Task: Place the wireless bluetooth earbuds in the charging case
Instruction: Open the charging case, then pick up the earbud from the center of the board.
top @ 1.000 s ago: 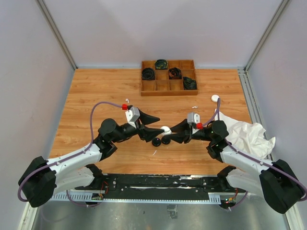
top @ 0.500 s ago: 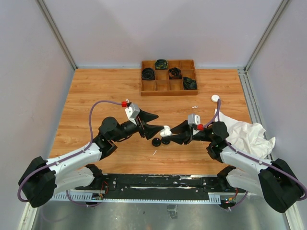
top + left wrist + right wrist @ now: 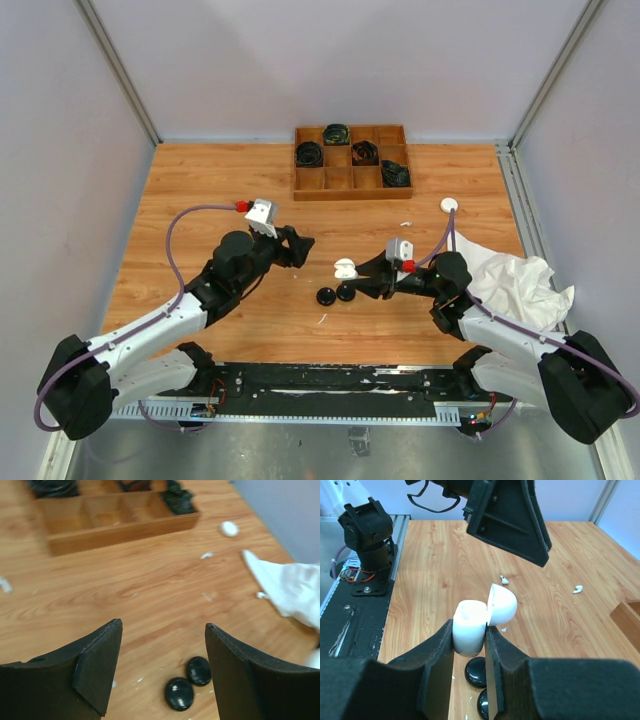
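I have the right pincer (image 3: 470,636) clamped on the white charging case (image 3: 469,626), its two fingers pressed against the sides of the base. The case is held above the surface (image 3: 200,190) with its domed lid (image 3: 501,605) hinged open and tipped toward 2 o'clock in the right wrist view. The left pincer (image 3: 162,625) stands wide open with nothing between its fingers. From overhead it sits at 9 o'clock of the case and apart from it. Just below the case, at 6 o'clock, two black pucks (image 3: 336,294) lie touching each other on the wood. Loose on the boards I can pick out a white earbud (image 3: 504,580) beyond the open lid and a second white earbud (image 3: 578,588) farther out toward 3 o'clock in that same view. Neither is in the case. At 12 o'clock, against the far edge, sits a wooden tray (image 3: 352,185) whose compartments hold coiled cables (image 3: 309,153). A round white case (image 3: 449,205) lies at 2 o'clock, and a crumpled white cloth (image 3: 515,282) lies at 3 o'clock beside the right arm.
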Robot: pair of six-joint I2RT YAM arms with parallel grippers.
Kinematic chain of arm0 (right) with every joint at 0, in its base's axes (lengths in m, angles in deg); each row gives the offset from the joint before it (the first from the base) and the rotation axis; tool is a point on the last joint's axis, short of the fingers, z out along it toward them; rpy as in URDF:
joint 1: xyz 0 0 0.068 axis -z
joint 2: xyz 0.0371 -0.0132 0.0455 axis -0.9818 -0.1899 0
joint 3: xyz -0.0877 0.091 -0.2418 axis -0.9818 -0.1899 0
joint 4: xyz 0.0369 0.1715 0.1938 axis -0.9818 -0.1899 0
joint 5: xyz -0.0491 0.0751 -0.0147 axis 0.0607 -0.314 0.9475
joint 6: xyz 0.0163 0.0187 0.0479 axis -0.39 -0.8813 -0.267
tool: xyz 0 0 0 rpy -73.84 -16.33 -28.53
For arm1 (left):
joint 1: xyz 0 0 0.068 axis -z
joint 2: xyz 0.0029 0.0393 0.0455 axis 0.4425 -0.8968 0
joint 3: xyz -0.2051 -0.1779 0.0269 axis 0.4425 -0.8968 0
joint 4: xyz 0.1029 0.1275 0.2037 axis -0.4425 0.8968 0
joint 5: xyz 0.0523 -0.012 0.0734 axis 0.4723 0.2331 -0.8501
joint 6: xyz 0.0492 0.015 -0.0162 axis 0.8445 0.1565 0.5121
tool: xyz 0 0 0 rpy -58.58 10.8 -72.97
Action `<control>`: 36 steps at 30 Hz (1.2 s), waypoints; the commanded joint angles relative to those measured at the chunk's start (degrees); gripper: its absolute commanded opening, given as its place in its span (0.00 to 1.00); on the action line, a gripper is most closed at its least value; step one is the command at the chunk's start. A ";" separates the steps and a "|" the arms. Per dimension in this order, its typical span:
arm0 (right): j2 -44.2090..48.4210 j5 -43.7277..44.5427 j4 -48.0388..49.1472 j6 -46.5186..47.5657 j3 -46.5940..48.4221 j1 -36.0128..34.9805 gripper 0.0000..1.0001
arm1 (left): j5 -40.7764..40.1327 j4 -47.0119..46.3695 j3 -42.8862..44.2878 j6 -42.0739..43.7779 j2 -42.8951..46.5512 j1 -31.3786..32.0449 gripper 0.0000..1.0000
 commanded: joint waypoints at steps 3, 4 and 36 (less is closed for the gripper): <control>0.22 3.10 -1.61 3.53 -0.39 0.10 0.17 | -12.44 15.85 4.07 -5.74 -2.69 -6.11 0.71; 0.05 3.23 -1.77 3.72 -0.32 0.11 0.17 | -12.58 17.67 4.60 -6.45 -3.48 -7.06 0.71; -0.80 2.36 -5.24 4.00 1.20 0.14 0.17 | -2.80 21.44 3.97 -9.73 -24.51 -26.71 0.73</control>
